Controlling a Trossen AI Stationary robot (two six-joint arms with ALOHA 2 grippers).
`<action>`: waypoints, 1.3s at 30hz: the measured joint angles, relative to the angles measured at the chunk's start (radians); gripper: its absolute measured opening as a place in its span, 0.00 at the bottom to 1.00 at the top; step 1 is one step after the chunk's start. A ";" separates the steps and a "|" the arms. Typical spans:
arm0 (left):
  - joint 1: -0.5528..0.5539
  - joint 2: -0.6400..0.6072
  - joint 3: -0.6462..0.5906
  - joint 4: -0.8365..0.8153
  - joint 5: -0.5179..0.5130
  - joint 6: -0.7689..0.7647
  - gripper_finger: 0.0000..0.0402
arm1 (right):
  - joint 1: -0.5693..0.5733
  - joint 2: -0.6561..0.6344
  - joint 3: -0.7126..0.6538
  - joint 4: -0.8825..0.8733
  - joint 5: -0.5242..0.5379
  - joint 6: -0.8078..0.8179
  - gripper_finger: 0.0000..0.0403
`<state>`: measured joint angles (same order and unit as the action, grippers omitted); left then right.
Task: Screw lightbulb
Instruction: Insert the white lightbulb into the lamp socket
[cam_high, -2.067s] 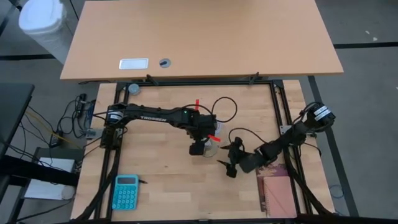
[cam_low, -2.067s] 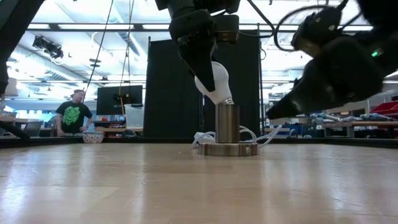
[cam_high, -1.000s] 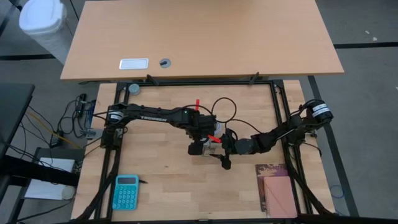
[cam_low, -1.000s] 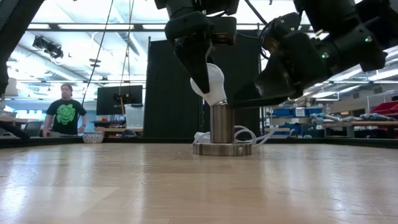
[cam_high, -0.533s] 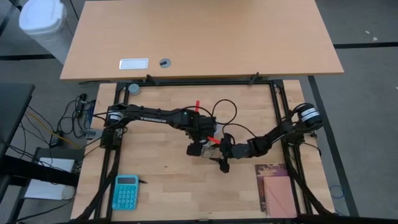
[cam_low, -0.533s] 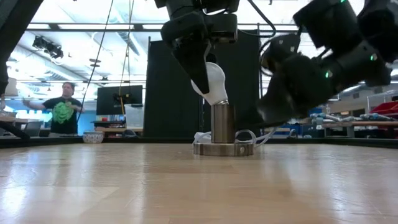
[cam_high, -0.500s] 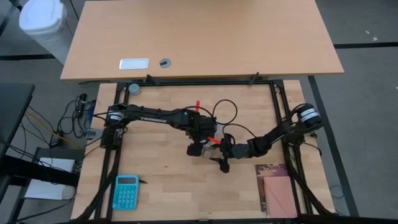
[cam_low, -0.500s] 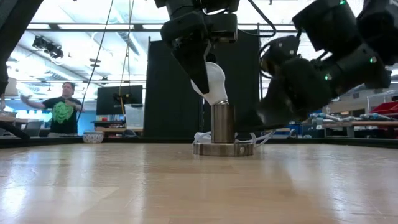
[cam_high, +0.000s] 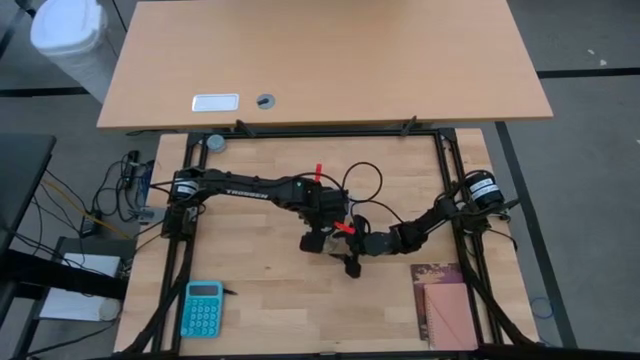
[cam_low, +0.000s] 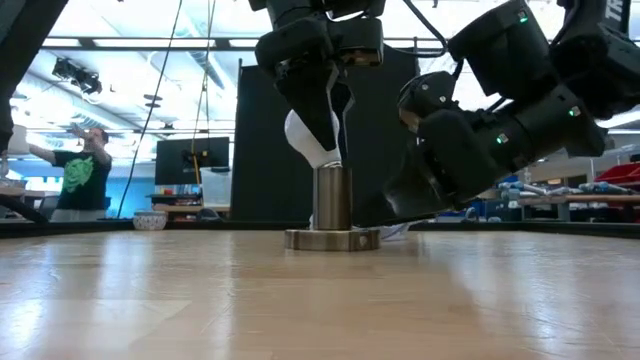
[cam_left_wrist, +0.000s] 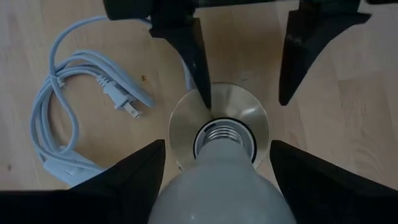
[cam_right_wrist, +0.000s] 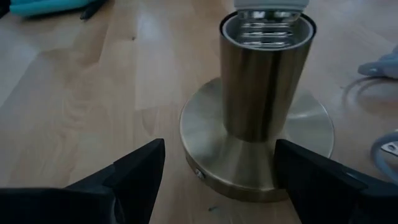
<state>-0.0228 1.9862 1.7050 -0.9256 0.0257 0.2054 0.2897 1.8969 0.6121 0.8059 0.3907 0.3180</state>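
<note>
1. Both arms are dark, built of jointed segments, and mounted on a black frame.
2. The left arm (cam_high: 250, 187) carries white lettering along its long link.
3. Red tabs (cam_high: 343, 227) show near its wrist, with a black cable looped above.
4. The right arm (cam_high: 425, 222) has a round white-marked joint (cam_high: 482, 189).
5. Small green lights (cam_low: 520, 17) glow on its bulky housing.
6. The fingers (cam_left_wrist: 189, 46) are dark, flat and tapered.

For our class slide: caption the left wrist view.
Left gripper holds the lightbulb, its screw base entering the brass socket.
</note>
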 joint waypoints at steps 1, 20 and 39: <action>-0.003 0.000 0.000 -0.001 0.000 0.000 0.73 | 0.000 0.000 0.000 0.000 0.002 0.000 0.76; -0.006 0.000 0.000 0.120 -0.005 0.029 0.72 | -0.011 0.000 0.000 0.030 0.001 0.001 0.76; -0.132 -0.024 0.246 -0.116 -0.034 -0.014 0.73 | -0.011 -0.001 -0.001 0.019 0.007 0.004 0.76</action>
<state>-0.1550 1.9624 1.9513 -1.0415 -0.0081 0.1918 0.2787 1.8957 0.6113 0.8252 0.3977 0.3218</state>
